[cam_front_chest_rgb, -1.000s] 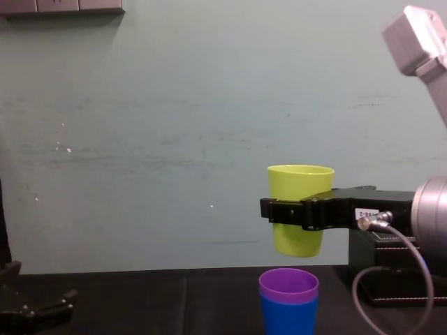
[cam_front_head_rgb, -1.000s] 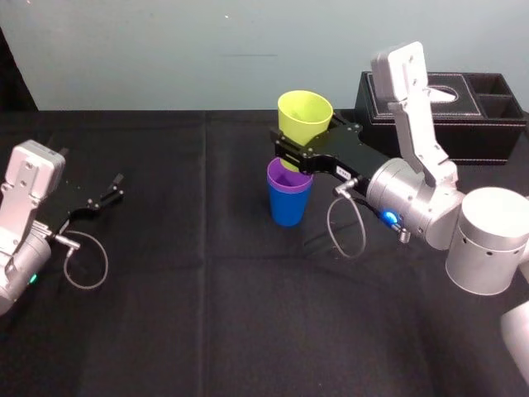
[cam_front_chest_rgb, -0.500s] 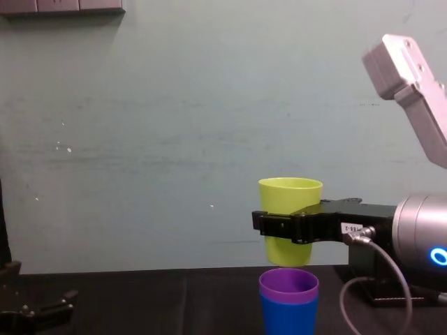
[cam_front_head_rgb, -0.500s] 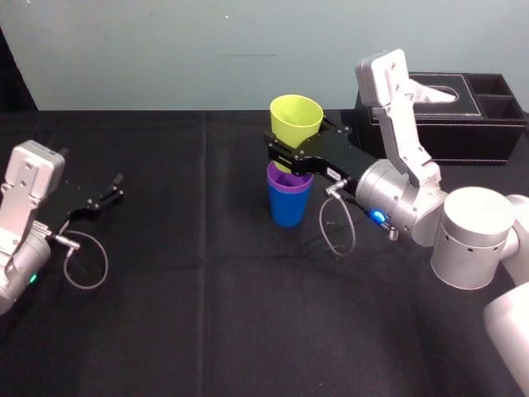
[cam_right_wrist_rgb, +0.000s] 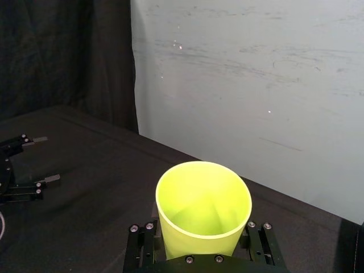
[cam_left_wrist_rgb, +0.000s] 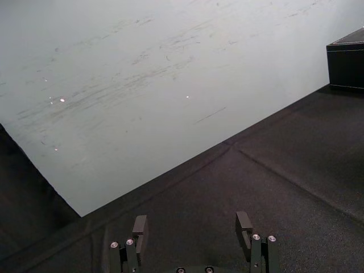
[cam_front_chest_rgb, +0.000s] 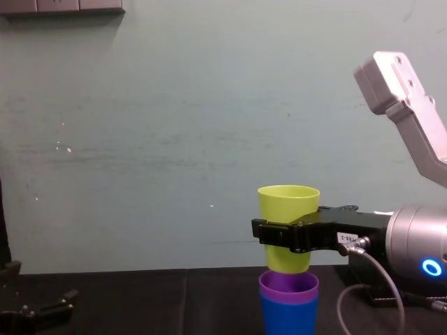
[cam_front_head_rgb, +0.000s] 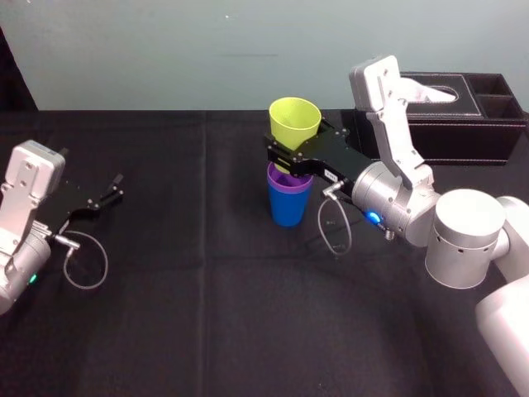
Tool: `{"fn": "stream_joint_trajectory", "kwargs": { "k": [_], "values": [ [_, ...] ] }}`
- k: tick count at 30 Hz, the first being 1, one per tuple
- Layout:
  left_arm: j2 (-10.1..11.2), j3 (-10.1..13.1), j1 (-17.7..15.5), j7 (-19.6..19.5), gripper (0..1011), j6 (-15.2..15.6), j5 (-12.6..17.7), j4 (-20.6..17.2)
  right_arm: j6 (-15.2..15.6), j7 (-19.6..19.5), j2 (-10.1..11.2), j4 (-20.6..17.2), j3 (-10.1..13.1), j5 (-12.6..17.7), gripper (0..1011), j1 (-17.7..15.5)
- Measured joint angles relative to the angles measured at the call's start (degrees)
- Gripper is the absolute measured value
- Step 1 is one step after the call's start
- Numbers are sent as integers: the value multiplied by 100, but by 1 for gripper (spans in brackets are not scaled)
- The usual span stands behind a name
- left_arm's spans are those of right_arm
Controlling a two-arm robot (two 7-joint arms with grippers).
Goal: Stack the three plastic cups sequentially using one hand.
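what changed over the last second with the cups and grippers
The right gripper, shut on the yellow-green cup, came down and slightly to the robot's left; the cup's base now reaches the purple cup's mouth. Nothing was released. The purple cup in the blue cup, the open left gripper and the tissue box stayed put.

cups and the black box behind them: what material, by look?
Yellow-green cup, in the shut right pincer: smooth, opaque, even colour, likely plastic. Purple cup nested in blue cup: same look. Black box: matte, pale seam lines, probably leather or leatherette. Left pincer idle, open, over the table, left side.
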Motion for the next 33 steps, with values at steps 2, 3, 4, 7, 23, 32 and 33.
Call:
{"fn": "stream_joint_trajectory", "kwargs": {
  "k": [2,3,4,7,23,32,33],
  "values": [
    [0,0,0,0,1011,0,0,0,-29,0,-11,33,2,-6,726,1],
    [0,0,0,0,1011,0,0,0,-39,2,-14,42,4,-6,726,1],
    [0,0,0,0,1011,0,0,0,-45,4,-16,47,5,-6,724,1],
    [0,0,0,0,1012,0,0,0,-71,27,-27,76,15,-7,726,0],
    [0,0,0,0,1011,0,0,0,-189,56,-78,268,-17,-97,726,21],
    [0,0,0,0,1011,0,0,0,-242,63,-100,332,-6,-127,726,27],
    [0,0,0,0,1011,0,0,0,-249,62,-103,338,-4,-129,726,27]
  ]
}}
